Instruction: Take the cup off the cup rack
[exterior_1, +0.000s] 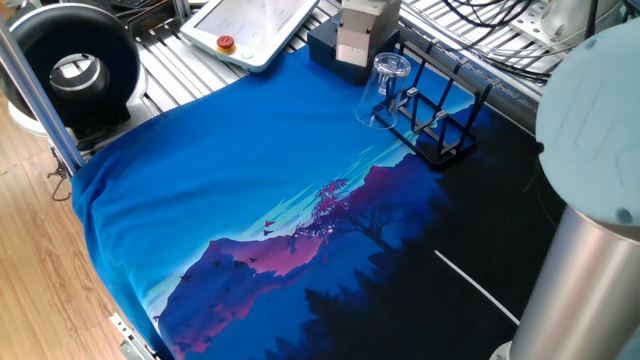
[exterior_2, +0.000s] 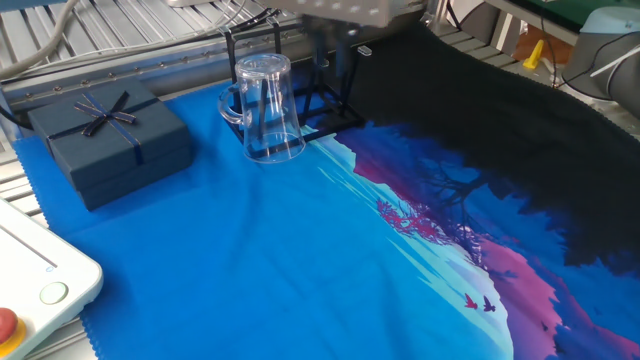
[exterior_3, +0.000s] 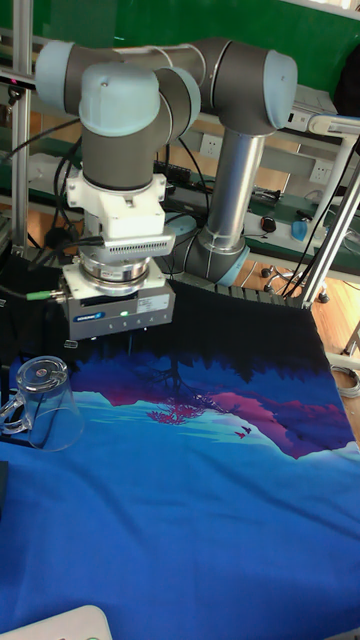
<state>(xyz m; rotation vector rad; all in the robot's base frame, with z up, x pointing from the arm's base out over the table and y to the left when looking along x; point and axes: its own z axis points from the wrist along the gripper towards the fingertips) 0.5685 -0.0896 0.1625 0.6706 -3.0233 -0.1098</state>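
The cup (exterior_2: 266, 108) sat upside down on the cup rack (exterior_1: 440, 105), thick base skyward, at the rack's end nearest the dark navy box (exterior_2: 105, 135). In the other fixed view it stood at about eleven o'clock on the blue printed cloth (exterior_2: 250, 260), its looped handle (exterior_2: 230, 103) jutting out toward nine o'clock, on the box side. Its open mouth looked to be down at cloth level, tilted a touch against the black bars.

The gripper (exterior_1: 352, 42) hung above, near the cup; in one fixed view its grey body was at roughly twelve o'clock, just at ten o'clock of the cup, not touching it. In the other fixed view it was only a blur along the top edge. Fingers could not be made out in any view, so how wide they stood was impossible to tell. Nothing appeared to be in its grasp.

Now, that cup: clear glass, rigid, light for the arm but brittle, and smooth enough to slide between metal fingers. A squeeze across the cylindrical wall below the thick base looked the likeliest hold, with moderate force; the handle loop seemed thin and a poorer bet. It would probably need lifting straight up to clear the peg, since any sideways drag risked knocking glass on metal or tipping the light rack.
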